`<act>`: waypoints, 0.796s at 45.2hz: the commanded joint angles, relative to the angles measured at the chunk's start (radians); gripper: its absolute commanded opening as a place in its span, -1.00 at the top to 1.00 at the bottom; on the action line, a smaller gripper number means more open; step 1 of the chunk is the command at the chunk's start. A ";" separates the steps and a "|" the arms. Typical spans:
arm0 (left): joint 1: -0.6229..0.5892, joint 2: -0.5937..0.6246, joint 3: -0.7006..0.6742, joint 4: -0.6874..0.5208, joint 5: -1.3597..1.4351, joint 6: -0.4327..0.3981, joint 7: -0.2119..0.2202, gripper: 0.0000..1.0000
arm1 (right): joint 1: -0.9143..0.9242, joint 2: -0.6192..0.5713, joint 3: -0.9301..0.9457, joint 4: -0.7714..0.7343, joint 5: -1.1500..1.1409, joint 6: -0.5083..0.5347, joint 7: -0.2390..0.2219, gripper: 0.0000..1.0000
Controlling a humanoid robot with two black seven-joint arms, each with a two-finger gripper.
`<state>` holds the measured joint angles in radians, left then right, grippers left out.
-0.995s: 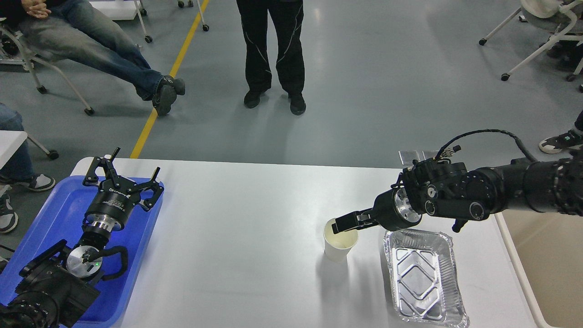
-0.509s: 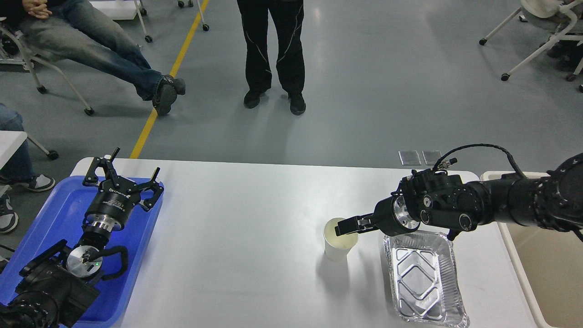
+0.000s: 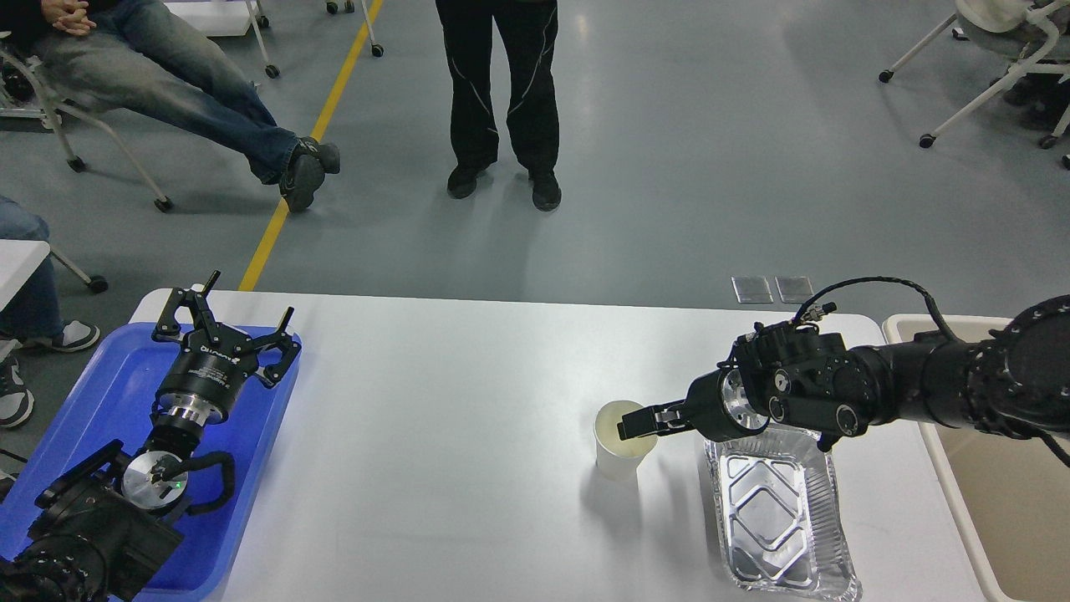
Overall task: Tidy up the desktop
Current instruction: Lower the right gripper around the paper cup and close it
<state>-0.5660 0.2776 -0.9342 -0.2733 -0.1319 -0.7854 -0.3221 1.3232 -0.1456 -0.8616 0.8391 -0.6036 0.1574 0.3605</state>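
Note:
The white desktop point(image 3: 435, 435) spans the view. A white paper cup point(image 3: 620, 456) stands upright on it, right of centre. My right gripper point(image 3: 635, 425) reaches in from the right, and its fingertips sit at the cup's right rim, over its mouth. The fingers overlap side-on, so I cannot tell whether they are closed on the rim. An empty foil tray point(image 3: 777, 518) lies just right of the cup, under my right wrist. My left gripper point(image 3: 242, 301) is open and empty above the far end of the blue tray point(image 3: 109, 385).
A beige bin point(image 3: 995, 493) stands off the desktop's right edge. The blue tray overhangs the left edge. People stand and sit on the floor beyond the far edge, with wheeled chairs around them.
My right arm has lowered and drawn slightly right, bringing the fingertips down to the cup's rim. The cup, the foil tray and my left arm have not moved.

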 commanded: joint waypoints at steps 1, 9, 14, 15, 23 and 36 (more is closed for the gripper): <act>0.000 0.000 0.000 -0.001 0.000 0.000 0.000 -1.00 | -0.022 0.020 0.000 -0.014 -0.008 -0.018 0.003 -0.52; 0.000 0.000 0.000 0.000 0.000 0.000 0.000 -1.00 | -0.022 0.024 -0.004 -0.017 -0.013 -0.021 0.006 0.21; 0.000 0.000 0.000 0.000 0.000 0.000 0.000 -1.00 | -0.019 0.023 -0.008 -0.017 -0.015 -0.019 0.011 0.98; 0.000 0.000 0.000 0.000 0.000 0.000 0.000 -1.00 | -0.018 0.023 -0.010 -0.017 -0.015 -0.019 0.012 1.00; 0.000 0.000 0.000 0.000 0.000 0.000 0.000 -1.00 | -0.016 0.021 -0.010 -0.017 -0.013 -0.021 0.015 1.00; 0.000 0.000 0.000 0.000 0.000 0.000 0.000 -1.00 | -0.006 0.009 0.000 -0.014 0.002 -0.024 0.021 1.00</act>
<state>-0.5660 0.2776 -0.9342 -0.2734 -0.1319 -0.7854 -0.3221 1.3091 -0.1258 -0.8690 0.8227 -0.6109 0.1360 0.3769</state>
